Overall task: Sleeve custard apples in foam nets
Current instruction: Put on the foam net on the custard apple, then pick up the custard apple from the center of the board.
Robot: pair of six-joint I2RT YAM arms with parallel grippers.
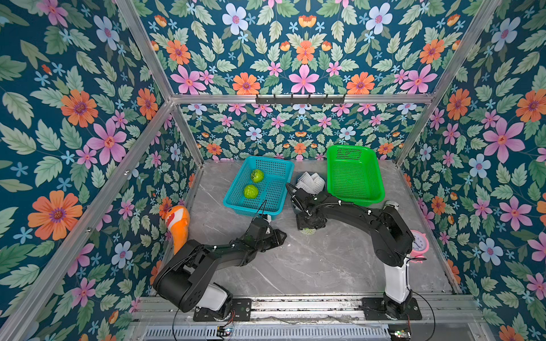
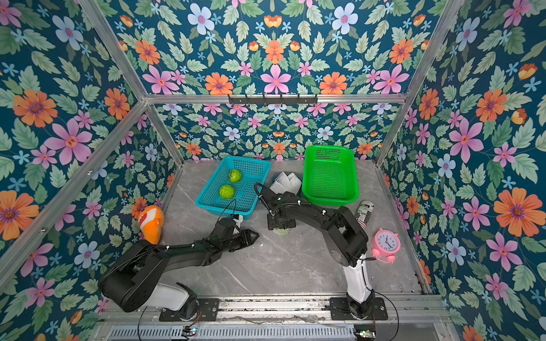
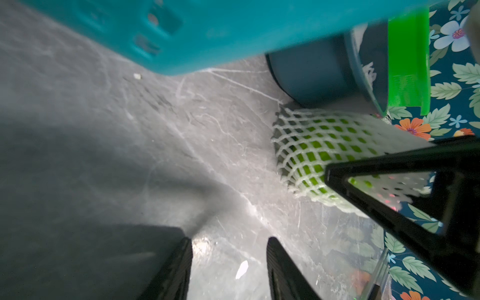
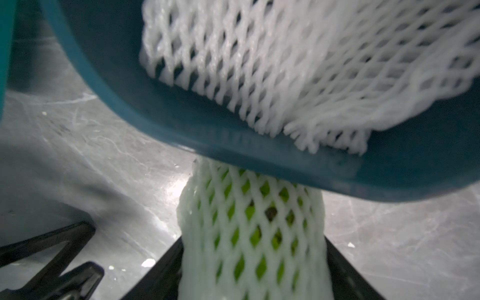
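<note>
Of three custard apples, one sleeved custard apple (image 4: 249, 207) sits mid-table inside one foam net (image 3: 311, 135), pinched between the right gripper's (image 4: 253, 246) jaws. A far custard apple (image 1: 257, 176) and a near custard apple (image 1: 250, 191) lie bare in the one teal basket (image 1: 273, 192) by the table's far edge. Spare foam nets (image 1: 310, 181), too bunched to count, fill one blue bowl (image 4: 155, 117) beside one green basket (image 1: 354, 177). The left gripper's (image 3: 230, 241) jaws are spread, empty.

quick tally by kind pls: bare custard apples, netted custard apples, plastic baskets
bare custard apples: 2
netted custard apple: 1
plastic baskets: 2
total: 5
</note>
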